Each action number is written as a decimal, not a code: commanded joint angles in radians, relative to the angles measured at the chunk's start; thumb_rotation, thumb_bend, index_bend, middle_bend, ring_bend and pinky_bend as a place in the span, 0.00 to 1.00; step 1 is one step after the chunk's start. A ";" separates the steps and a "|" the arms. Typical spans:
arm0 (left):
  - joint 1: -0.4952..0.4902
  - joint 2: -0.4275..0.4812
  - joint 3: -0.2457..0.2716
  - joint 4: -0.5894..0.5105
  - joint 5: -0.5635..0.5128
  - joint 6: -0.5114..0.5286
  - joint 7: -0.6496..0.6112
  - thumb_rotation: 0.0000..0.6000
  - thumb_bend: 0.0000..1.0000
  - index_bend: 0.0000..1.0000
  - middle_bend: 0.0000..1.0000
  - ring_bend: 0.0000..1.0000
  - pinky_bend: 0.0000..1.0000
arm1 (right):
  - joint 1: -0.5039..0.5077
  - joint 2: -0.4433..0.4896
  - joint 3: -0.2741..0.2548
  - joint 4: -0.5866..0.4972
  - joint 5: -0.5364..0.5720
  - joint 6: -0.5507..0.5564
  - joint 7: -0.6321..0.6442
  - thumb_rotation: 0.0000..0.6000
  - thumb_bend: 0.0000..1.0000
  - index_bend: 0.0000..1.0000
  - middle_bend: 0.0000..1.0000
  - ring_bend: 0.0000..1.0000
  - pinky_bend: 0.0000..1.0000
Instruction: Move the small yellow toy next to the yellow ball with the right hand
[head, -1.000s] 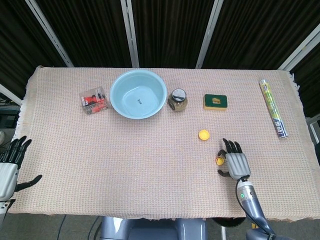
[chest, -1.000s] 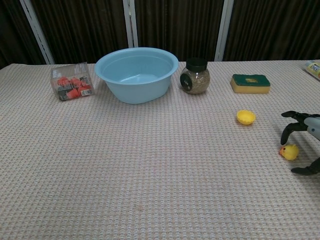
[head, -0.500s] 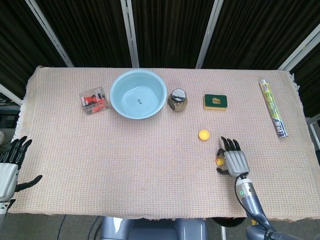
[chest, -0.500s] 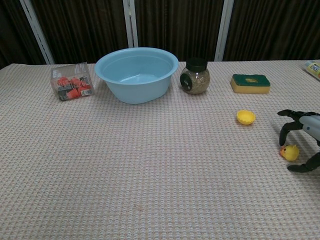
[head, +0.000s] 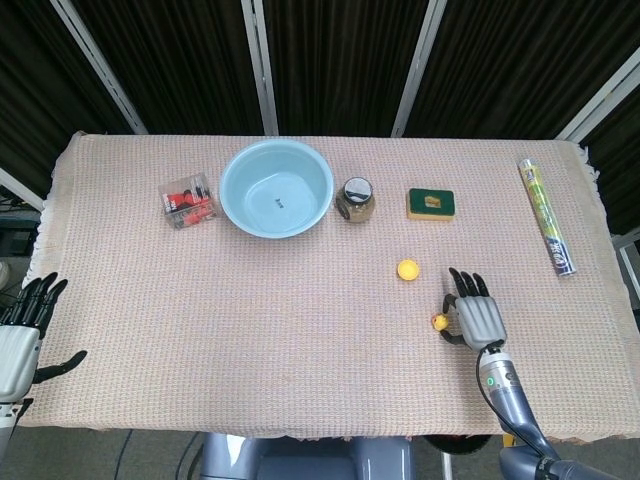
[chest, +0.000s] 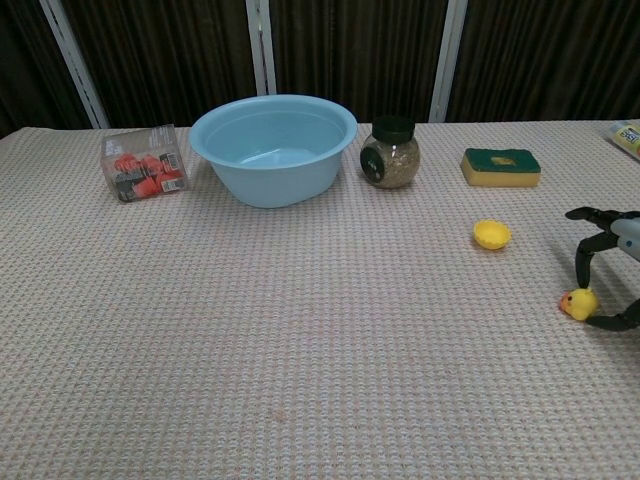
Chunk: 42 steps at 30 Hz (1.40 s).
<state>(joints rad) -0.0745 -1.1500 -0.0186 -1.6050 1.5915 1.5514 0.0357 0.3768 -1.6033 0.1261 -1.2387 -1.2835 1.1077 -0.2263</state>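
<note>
Head and chest views of a desk (head: 300, 330) covered with a woven beige cloth. The small yellow toy (head: 438, 322) (chest: 578, 303) lies on the cloth at about 4 o'clock from the desk's centre, and the yellow ball (head: 407, 269) (chest: 491, 234) sits near it, at roughly 11 o'clock from the toy, the two apart. The right hand (head: 478, 318) (chest: 607, 262) is just beside the toy at its 3 o'clock side; in the chest view a dark finger curves down above the toy and the thumb reaches in beneath it, both very close to it, but whether they actually clamp the toy cannot be told. The left hand (head: 20, 340) hangs off the desk's edge at 8 o'clock, fingers apart and holding nothing. Along the far side, from 10 o'clock to 2 o'clock, stand a clear packet of red items (head: 187, 201), a light blue bowl (head: 276, 187), a dark-lidded jar of grains (head: 355, 199), a green-topped yellow sponge (head: 430, 204) and a long printed tube (head: 546, 215) lying lengthwise.
</note>
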 joint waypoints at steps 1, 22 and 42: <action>0.000 0.001 -0.001 -0.001 -0.001 0.000 -0.001 1.00 0.00 0.00 0.00 0.00 0.21 | 0.000 -0.002 0.000 -0.001 0.000 0.003 0.002 1.00 0.16 0.50 0.00 0.00 0.00; 0.001 0.000 -0.001 0.004 0.001 0.006 -0.009 1.00 0.00 0.00 0.00 0.00 0.21 | 0.009 -0.010 -0.005 -0.030 -0.014 0.025 -0.022 1.00 0.17 0.54 0.00 0.00 0.00; -0.003 -0.001 -0.002 0.002 0.013 0.010 -0.005 1.00 0.00 0.00 0.00 0.00 0.21 | 0.081 -0.028 0.064 -0.093 0.013 0.020 -0.098 1.00 0.17 0.54 0.00 0.00 0.00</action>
<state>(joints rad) -0.0778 -1.1511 -0.0208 -1.6036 1.6044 1.5614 0.0314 0.4491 -1.6229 0.1835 -1.3300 -1.2749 1.1331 -0.3157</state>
